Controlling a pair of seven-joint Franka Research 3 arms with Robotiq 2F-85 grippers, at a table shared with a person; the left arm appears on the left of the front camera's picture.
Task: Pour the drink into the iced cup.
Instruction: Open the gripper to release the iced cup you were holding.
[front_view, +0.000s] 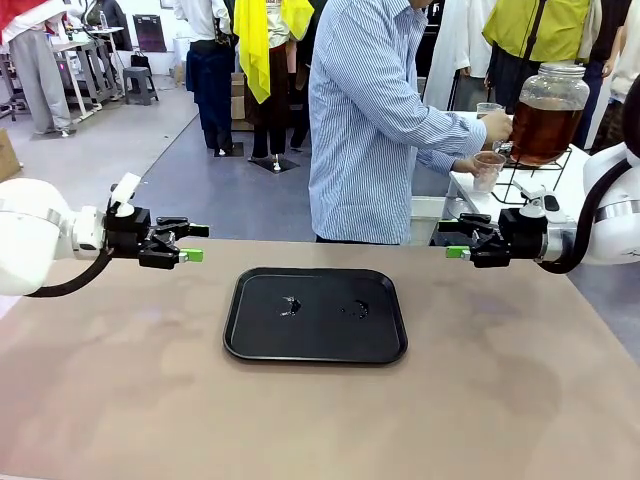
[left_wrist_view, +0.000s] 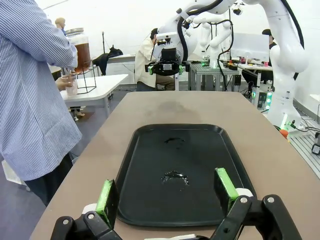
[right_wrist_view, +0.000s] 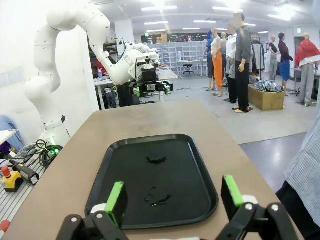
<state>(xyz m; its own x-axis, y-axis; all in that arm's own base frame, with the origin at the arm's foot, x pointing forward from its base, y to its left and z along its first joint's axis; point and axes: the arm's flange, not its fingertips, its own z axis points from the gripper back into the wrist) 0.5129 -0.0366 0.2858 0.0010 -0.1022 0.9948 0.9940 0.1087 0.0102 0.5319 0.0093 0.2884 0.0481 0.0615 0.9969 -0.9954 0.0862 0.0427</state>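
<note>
I hold my left gripper (front_view: 192, 243) and right gripper (front_view: 456, 240) wide and empty, tray (front_view: 260, 345) between them, while the person (front_view: 370, 120) fills a cup (front_view: 487, 170) beyond.

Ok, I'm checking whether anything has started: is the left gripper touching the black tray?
Apart. In the front view the left gripper hangs open beyond the black tray's left edge, with bare table between them.

2 white arms (front_view: 30, 235), black green-padded end effectors (front_view: 190, 243).
</note>
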